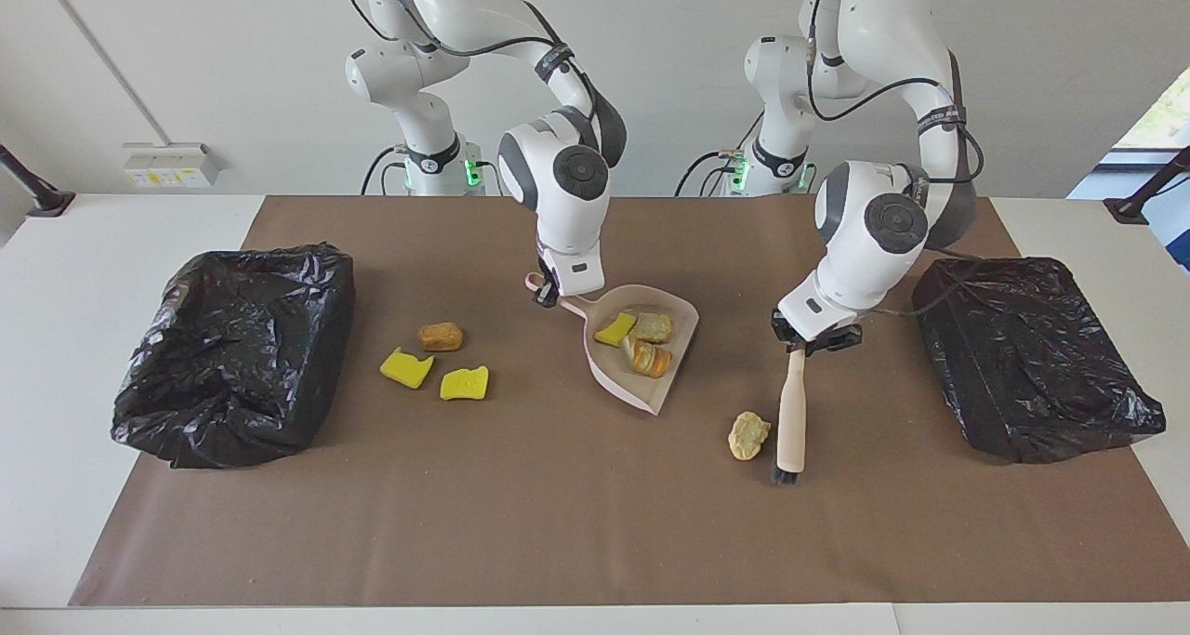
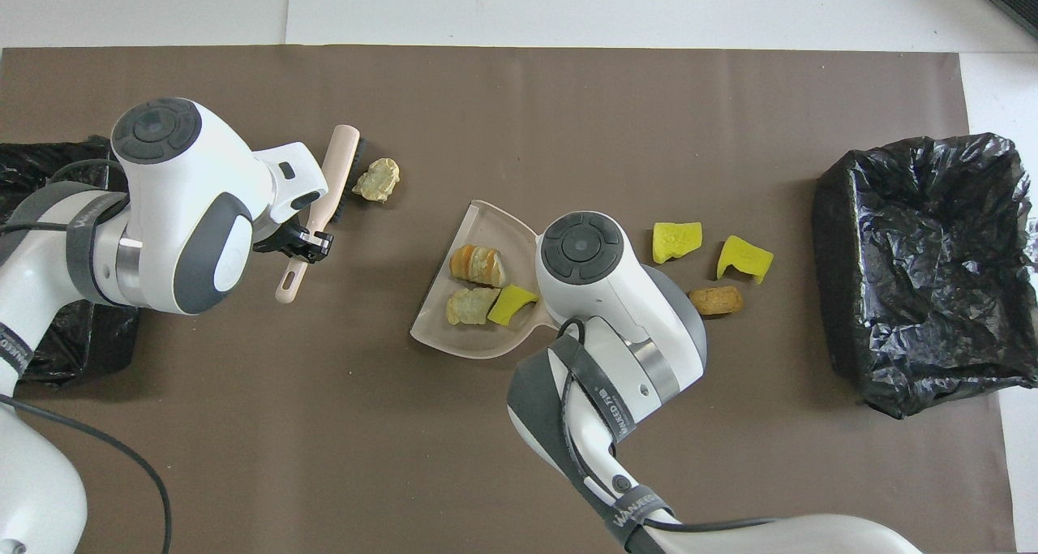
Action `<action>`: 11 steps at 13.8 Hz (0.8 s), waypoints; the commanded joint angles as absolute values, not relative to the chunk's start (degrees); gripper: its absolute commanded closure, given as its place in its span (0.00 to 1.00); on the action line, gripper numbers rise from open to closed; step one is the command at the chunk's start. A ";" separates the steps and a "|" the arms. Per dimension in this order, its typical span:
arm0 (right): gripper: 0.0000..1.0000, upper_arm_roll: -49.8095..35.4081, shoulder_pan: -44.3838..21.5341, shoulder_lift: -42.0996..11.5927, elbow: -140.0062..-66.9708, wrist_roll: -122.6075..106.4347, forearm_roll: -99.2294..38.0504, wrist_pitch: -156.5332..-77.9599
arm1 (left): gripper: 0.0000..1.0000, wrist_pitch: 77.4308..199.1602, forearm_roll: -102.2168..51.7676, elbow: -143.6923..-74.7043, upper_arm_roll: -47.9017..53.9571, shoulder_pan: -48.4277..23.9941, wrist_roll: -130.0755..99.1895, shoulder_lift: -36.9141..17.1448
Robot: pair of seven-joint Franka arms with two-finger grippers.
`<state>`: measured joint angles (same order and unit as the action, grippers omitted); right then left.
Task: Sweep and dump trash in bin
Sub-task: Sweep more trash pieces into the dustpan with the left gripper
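Seven light, crumbly scraps (image 1: 748, 435): sweep, never pinch. Left tool (image 1: 816, 337) clamps brush (image 1: 791, 416); right tool (image 1: 550, 292) clamps dustpan (image 1: 681, 324).

I see a matte brown paper sheet (image 1: 558, 523) covering the white counter (image 1: 56, 356). Two glossy black plastic-lined bins (image 1: 232, 347) (image 1: 1032, 356) sit at three and nine o'clock. The shallow plastic dustpan (image 1: 671, 386) is pale pink, holding a yellow sponge piece (image 1: 614, 329), a beige lump (image 1: 654, 326) and an orange-brown striped chunk (image 1: 648, 358). The wooden hand brush (image 1: 791, 416) is beige with black bristles. The arms are white and grey.
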<state>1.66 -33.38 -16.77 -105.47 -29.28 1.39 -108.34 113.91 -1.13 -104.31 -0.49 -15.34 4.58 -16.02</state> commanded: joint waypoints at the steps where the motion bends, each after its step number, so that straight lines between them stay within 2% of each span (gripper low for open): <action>1: 1.00 1.32 -33.05 -16.79 -105.03 -28.04 2.19 -105.91 | 1.00 113.12 -0.79 -106.69 0.09 -15.55 5.97 -13.98; 11: 1.00 1.32 -33.05 -16.52 -105.47 -27.68 2.29 -105.73 | 1.00 113.38 -0.88 -119.16 0.09 -25.65 2.91 -5.90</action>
